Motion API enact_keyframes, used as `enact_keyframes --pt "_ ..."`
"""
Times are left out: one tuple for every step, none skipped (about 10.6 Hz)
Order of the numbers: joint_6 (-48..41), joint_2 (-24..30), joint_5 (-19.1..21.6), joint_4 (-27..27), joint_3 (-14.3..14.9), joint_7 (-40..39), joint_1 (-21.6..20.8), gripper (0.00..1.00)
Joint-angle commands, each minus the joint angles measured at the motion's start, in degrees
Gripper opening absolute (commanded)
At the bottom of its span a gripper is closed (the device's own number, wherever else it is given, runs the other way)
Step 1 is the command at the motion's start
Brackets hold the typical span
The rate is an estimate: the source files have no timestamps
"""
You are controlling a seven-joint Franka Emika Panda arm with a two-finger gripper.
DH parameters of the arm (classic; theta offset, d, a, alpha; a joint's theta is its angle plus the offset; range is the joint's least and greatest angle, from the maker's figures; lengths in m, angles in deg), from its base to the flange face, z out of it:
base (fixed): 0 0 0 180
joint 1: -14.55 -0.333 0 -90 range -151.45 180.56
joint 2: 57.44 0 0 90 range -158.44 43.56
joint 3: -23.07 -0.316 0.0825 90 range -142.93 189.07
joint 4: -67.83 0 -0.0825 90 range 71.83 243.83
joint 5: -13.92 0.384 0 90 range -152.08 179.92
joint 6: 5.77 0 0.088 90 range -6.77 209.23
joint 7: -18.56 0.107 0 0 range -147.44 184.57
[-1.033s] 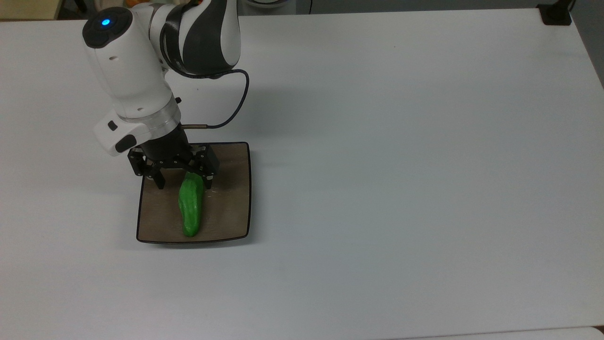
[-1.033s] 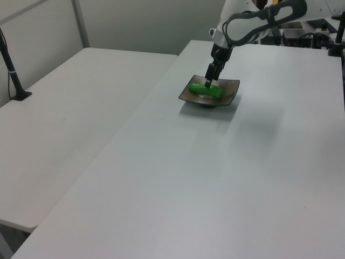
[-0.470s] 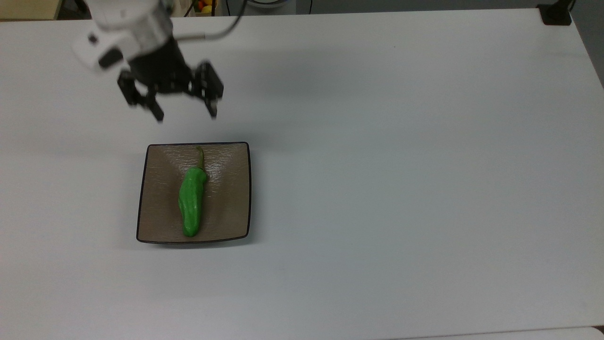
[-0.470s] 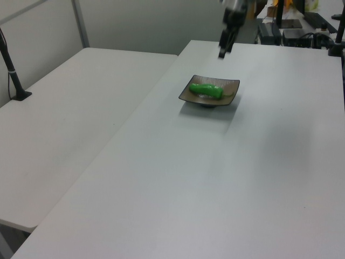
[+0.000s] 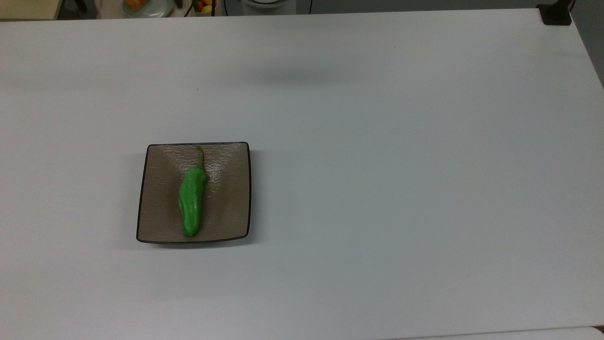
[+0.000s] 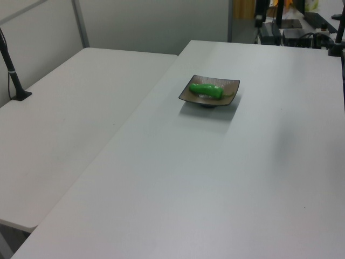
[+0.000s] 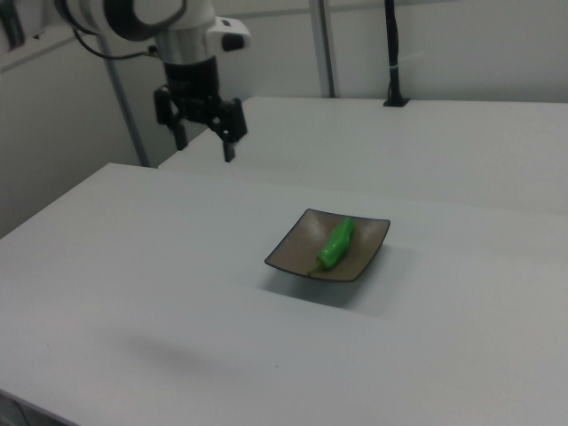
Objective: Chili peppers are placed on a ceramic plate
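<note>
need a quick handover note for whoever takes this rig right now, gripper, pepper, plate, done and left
Gripper: open, empty, raised in the air away from the plate, toward the right view's upper left.
Pepper: lying flat inside the plate, roughly centred, stem toward the top view's top edge.
Plate: on the white table, on the top view's left half.
Done: pepper is on the plate and released.
Left: nothing visible for the placement itself.
</note>
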Motion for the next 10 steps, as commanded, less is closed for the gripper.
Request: enact_keyframes --pt "-1.3 3.3 -4.0 3.2 0.8 5.8 -6.9 1.0" --pt "-0.7 3.4 -5.6 4.6 0.7 7.9 -9.3 1.0" --pt "0.6 3.4 -5.7 5.0 0.6 9.3 -10.4 1.0" --pt "3.8 3.4 -5.4 6.7 0.6 9.5 -10.7 1.0" --pt "6.8 3.4 -5.3 8.0 0.6 9.5 -11.0 1.0" --pt "8.9 3.3 -5.3 8.8 0.6 8.9 -11.2 1.0" --pt "10.2 2.9 -5.8 9.3 0.6 8.6 -11.5 1.0" --pt "10.4 2.9 -6.1 9.9 0.6 8.6 -11.7 1.0" --pt "10.5 2.8 -6.6 10.0 0.5 8.6 -11.8 1.0" --pt "10.5 2.8 -6.6 9.9 0.6 8.7 -11.8 1.0"
